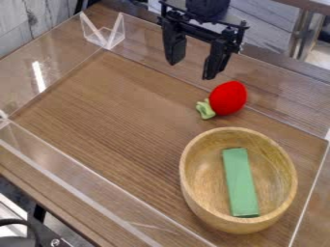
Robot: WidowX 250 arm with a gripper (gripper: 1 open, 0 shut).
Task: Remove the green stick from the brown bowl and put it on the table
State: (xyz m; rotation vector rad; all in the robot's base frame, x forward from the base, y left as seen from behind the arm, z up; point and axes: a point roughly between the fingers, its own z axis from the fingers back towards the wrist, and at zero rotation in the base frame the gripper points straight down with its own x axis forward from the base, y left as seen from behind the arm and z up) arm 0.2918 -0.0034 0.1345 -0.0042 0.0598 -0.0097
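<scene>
Claw point(194, 60) spread, empty, well apart from bowl point(196, 183). Stick point(237, 181): flat, likely stiff, light; you pinch long edges mid-length.

- The robot arm point(200, 10) runs out of the top edge; only its black gripper point(192, 55) and wrist show.
- The table point(116, 106) is cut off at the left and bottom edges.
- A small green piece point(204, 109) sits in plain view at the red object's lower left; its leafy top.
- A dark object point(15, 232) at the bottom-left corner is cropped and unreadable.
</scene>
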